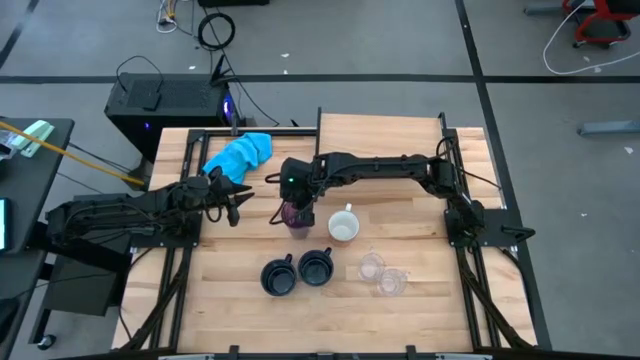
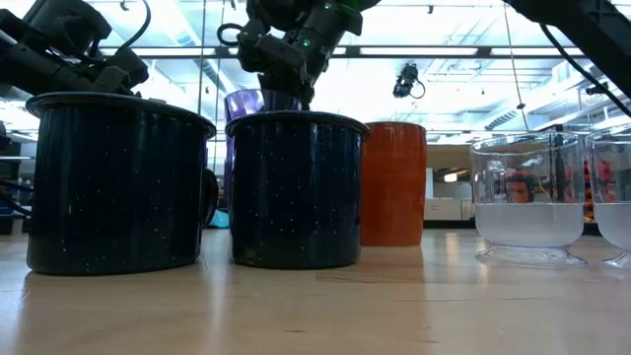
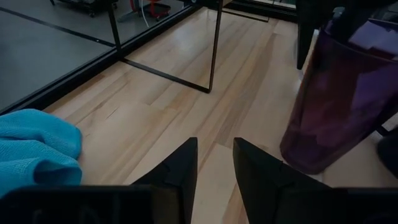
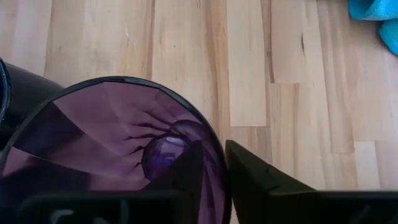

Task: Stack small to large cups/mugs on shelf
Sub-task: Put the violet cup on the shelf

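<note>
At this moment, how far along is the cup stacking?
Nothing is stacked or on the shelf yet. The right gripper straddles the purple tumbler's rim, one finger inside. The orange mug, two navy mugs and two clear cups remain on the table. The left gripper waits nearby.

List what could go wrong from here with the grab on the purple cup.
1. The right gripper pinches only the thin rim of the purple cup, one finger inside and one outside; the tall cup could tilt or slip when lifted.
2. A dark mug stands close by and could be knocked if the cup swings.
3. The left gripper waits near the cup, so the arms might collide.
</note>
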